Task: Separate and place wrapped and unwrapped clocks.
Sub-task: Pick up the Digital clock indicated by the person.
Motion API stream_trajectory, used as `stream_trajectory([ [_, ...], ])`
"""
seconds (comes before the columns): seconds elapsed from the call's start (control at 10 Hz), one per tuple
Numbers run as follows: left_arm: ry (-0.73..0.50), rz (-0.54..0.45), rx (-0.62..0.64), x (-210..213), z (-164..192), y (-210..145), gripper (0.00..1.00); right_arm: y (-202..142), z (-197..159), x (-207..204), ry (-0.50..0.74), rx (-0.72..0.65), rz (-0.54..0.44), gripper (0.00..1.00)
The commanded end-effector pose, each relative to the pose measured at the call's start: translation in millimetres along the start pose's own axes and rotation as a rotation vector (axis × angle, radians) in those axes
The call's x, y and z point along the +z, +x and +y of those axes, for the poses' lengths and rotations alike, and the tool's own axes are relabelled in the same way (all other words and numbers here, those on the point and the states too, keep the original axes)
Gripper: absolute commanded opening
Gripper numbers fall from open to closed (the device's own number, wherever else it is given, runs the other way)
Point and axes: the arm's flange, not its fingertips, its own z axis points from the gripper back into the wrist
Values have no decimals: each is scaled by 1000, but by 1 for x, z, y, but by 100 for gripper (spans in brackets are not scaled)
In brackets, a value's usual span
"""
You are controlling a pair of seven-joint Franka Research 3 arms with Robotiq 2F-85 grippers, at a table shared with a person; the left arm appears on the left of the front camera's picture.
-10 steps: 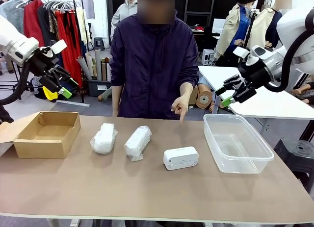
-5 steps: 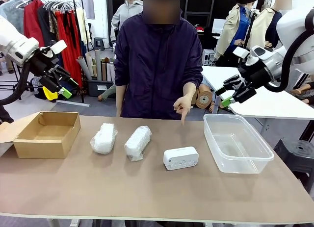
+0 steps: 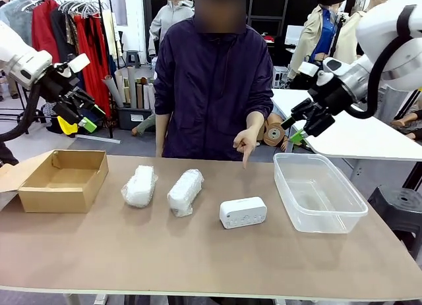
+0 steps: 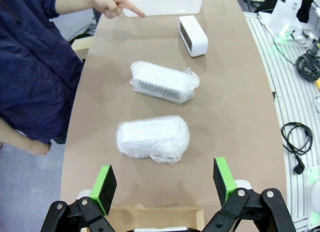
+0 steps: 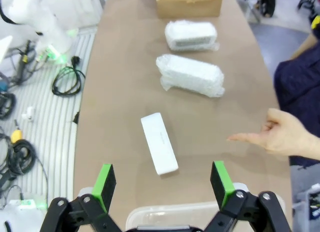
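- The bare white clock (image 3: pixel 243 212) lies on the table (image 3: pixel 198 259) just to the left of the clear plastic tub (image 3: pixel 285 194), apart from it. Its long axis runs roughly across the table, side to side, and its face is turned to the person's side.
- One wrapped clock (image 3: pixel 185 192) lies farther left from the tub, past the bare clock. Its long axis runs near-to-far, with the far end slanted towards the tub.
- The other wrapped clock (image 3: pixel 140 186) lies farther still from the tub, almost straight near-to-far, and does not touch its neighbour.
- A brown cardboard box (image 3: pixel 49 198) sits open at the opposite end of the row from the tub.
- The person's hand (image 3: pixel 246 141) points one finger downward, behind the bare clock and left of the tub's far corner.
- The right gripper (image 3: pixel 292 130) hangs in the air above the tub's far end, jaws spread wide, holding nothing.
- The left gripper (image 3: pixel 92 118) hangs above the box, well apart from the tub, jaws likewise spread wide and empty.
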Motion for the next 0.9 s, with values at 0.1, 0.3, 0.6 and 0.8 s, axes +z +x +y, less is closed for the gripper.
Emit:
stream_trajectory([
  [0.1,9,3,3,1,-4,1,100,52,8,-47,-37,1,261,100],
  [0.3,9,3,3,1,-4,1,100,72,7,-85,-71,31,414,100],
  [0.6,9,3,3,1,-4,1,100,69,8,-121,-154,97,540,100],
  [0.8,9,3,3,1,-4,1,100,60,15,-141,-122,164,549,100],
])
